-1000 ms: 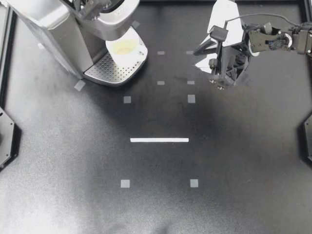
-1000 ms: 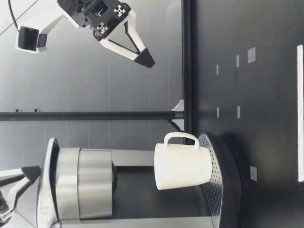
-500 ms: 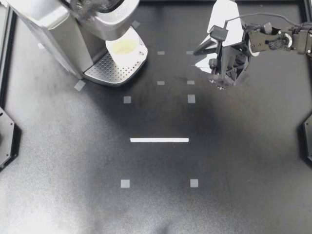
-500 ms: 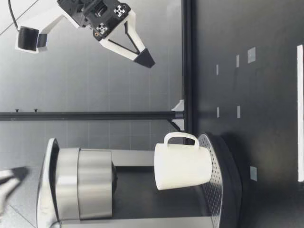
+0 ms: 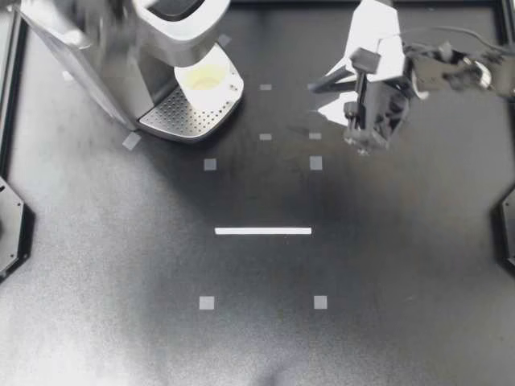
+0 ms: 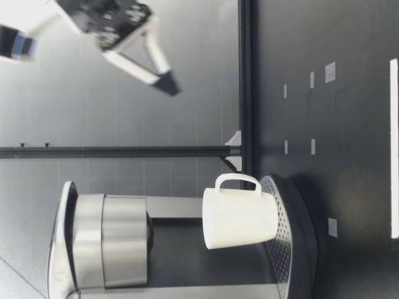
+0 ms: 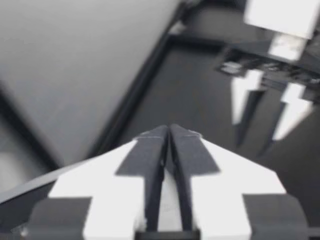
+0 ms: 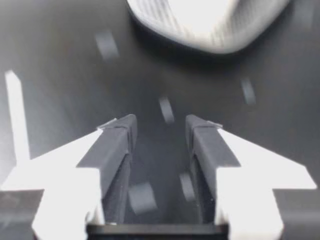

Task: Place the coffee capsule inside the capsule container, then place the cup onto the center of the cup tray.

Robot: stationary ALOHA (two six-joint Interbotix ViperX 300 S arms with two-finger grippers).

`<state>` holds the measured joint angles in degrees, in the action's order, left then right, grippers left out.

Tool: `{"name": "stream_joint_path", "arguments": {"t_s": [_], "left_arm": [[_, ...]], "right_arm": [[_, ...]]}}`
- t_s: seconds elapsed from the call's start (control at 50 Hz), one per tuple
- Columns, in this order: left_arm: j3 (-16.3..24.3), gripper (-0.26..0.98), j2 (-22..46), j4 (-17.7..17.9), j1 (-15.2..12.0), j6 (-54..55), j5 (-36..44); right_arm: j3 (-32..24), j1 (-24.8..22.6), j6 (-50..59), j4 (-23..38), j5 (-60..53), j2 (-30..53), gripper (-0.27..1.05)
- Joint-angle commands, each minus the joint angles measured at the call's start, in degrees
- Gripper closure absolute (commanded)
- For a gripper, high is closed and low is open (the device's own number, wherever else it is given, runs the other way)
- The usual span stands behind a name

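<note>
White tape line (image 5: 263, 231) nearest on the table (image 5: 121, 265). Past it, my right pincer (image 5: 331, 79) hangs above the tape squares (image 5: 315, 162), fingers parted, nothing between them! Farther back, the cup (image 5: 207, 79) stands upright on the perforated cup tray (image 5: 179, 119), tucked under the coffee machine (image 5: 96, 56). My left pincer (image 7: 169, 131): fingers pressed together, nothing held.
</note>
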<state>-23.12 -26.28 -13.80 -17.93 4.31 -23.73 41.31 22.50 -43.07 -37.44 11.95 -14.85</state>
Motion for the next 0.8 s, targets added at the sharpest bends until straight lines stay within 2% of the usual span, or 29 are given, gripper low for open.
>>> {"name": "stream_joint_path", "arguments": {"t_s": [0.0, 0.18, 0.32, 0.44, 0.6, 0.78], "left_arm": [[-3.25, 0.55, -2.55, 0.0, 2.55, -0.26, 7.21], [-10.46, 0.55, -5.54, 0.09, 5.89, 0.7, 18.37], [-13.36, 0.55, -6.42, 0.18, 8.35, 1.14, 23.64], [-15.73, 0.55, -6.86, 0.18, 8.96, 1.23, 28.3], [-18.02, 0.55, -7.03, 0.18, 9.05, 2.46, 33.31], [-20.48, 0.55, -7.47, 0.18, 9.05, 4.22, 37.27]], "right_arm": [[0.26, -2.9, -0.09, -1.76, -4.22, -4.04, 0.36], [2.99, -10.81, 0.26, -6.15, -12.39, -9.58, 0.41], [3.52, -16.79, 0.62, -8.26, -18.02, -12.66, 0.41], [4.48, -21.36, 1.14, -8.61, -22.85, -14.68, 0.43], [5.63, -24.26, 2.11, -8.44, -27.95, -16.0, 0.5], [5.98, -24.35, 2.99, -7.82, -30.23, -18.28, 0.59]]}}
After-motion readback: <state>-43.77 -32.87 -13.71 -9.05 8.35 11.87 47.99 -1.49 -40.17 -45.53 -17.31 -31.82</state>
